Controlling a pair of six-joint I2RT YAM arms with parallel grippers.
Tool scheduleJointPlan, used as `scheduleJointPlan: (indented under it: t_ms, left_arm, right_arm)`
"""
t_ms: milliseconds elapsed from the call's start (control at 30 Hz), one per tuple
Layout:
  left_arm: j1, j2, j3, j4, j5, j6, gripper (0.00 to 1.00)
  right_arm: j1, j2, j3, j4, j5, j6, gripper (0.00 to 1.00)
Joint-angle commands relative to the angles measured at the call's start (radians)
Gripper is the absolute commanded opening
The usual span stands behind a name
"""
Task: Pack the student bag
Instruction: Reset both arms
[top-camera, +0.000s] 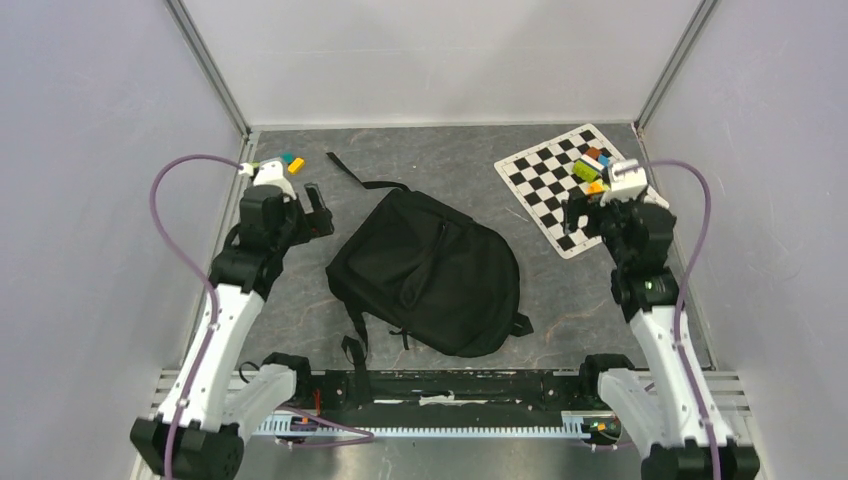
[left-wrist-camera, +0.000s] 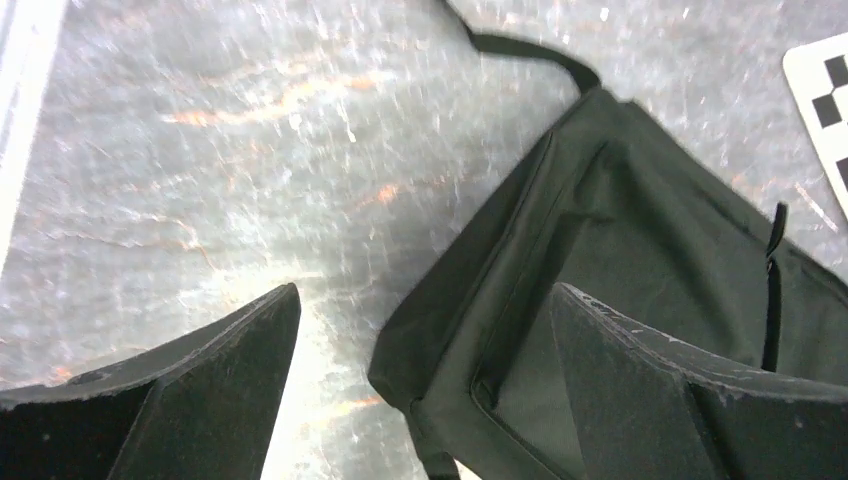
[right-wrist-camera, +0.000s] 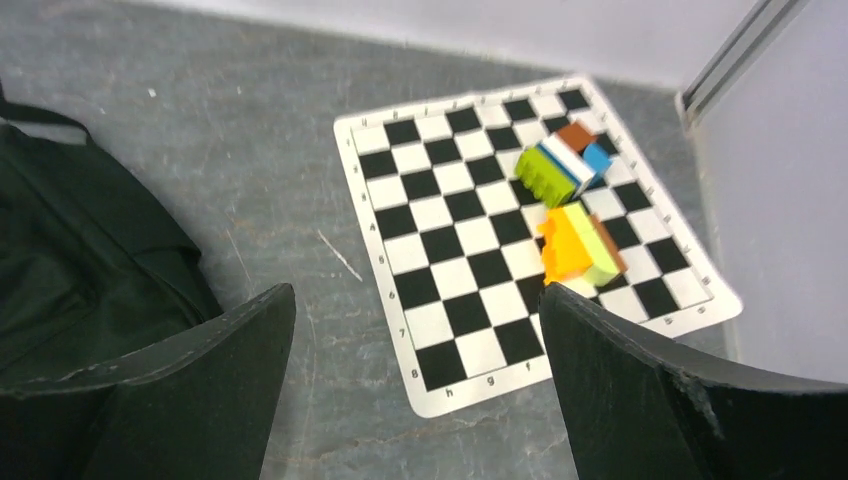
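A black-and-white checkered mat (right-wrist-camera: 440, 300) lies flat and askew at the far right of the grey marbled table (top-camera: 450, 150), with letters and numbers printed along its border. Toward its right-hand corner sit toy blocks: a green block (right-wrist-camera: 543, 177) against a white, blue and brown stack (right-wrist-camera: 580, 150), and just beside them an orange block (right-wrist-camera: 562, 250) touching a pale green one (right-wrist-camera: 598, 250). Well apart, by the far left edge, lie a teal block (top-camera: 287, 158) and an orange-yellow one (top-camera: 297, 165).

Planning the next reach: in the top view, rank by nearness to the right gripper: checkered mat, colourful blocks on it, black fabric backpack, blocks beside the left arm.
From the right gripper:
1. Black-and-white checkered mat, directly beneath it.
2. Colourful plastic blocks, just beyond, on the mat.
3. Black fabric backpack, leftward, mid-table.
4. Small blocks, far left corner.
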Motion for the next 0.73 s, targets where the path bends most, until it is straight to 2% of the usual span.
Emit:
scheduleJointPlan:
  t_ms: [0,133,267,700]
  left_arm:
    - [0.003,-0.157,-0.021,0.132,-0.162,0.12,1.0]
    - [0.003,-0.279,-0.131,0.223,-0.197,0.157,1.0]
    - [0.003,-0.327,-0.192,0.223,-0.239,0.134,1.0]
    - [0.003,-0.35,-0.196,0.218,-0.235,0.126,1.0]
  right_arm:
    - [0.001,-0.179,-0.148,0.231,0.085,0.013,0.96]
    - [0.001,-0.324,-0.321,0.389,0.141,0.015,0.96]
    - [0.002,-0.386,-0.404,0.431,0.163,0.024,0.96]
    - [0.002,-0.399,-0.414,0.414,0.157,-0.005,0.96]
